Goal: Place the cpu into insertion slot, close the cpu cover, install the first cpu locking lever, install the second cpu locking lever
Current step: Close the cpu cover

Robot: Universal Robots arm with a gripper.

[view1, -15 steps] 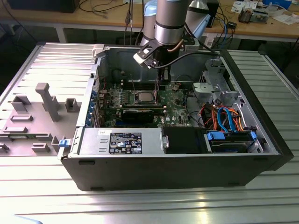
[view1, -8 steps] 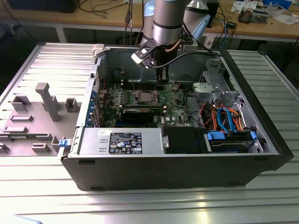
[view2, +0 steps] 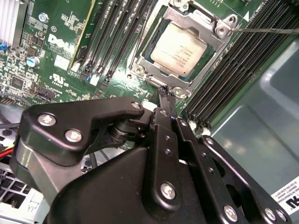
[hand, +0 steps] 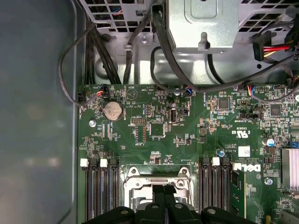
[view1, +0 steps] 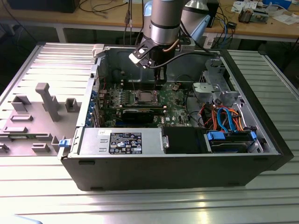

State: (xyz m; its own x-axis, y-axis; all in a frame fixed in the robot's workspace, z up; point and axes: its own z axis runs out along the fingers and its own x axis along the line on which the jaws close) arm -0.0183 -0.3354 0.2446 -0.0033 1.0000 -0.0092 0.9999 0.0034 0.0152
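The cpu [view2: 180, 49], a silvery square chip, lies in the insertion slot [view1: 145, 97] on the green board. The cpu cover [view2: 201, 21] lies flat over it, framing the chip in its window. A thin wire locking lever [view2: 266, 30] runs from the cover's corner screw out across the memory slots. My gripper [view2: 165, 93] hangs just off the socket's edge, its black fingers pressed together, tips by the cover's tab. In the first wrist view the gripper [hand: 164, 190] overlaps the cover [hand: 140, 183]. In the exterior view the gripper [view1: 161, 77] is inside the case, above the board and behind the socket.
Black memory slots [view2: 117, 37] flank the socket on both sides. A silvery power supply [view1: 124, 142] and a drive bay with blue parts [view1: 229, 140] line the case front; orange and blue cables [view1: 224, 116] lie at the exterior view's right. Grey fixtures [view1: 46, 100] stand on the table at its left.
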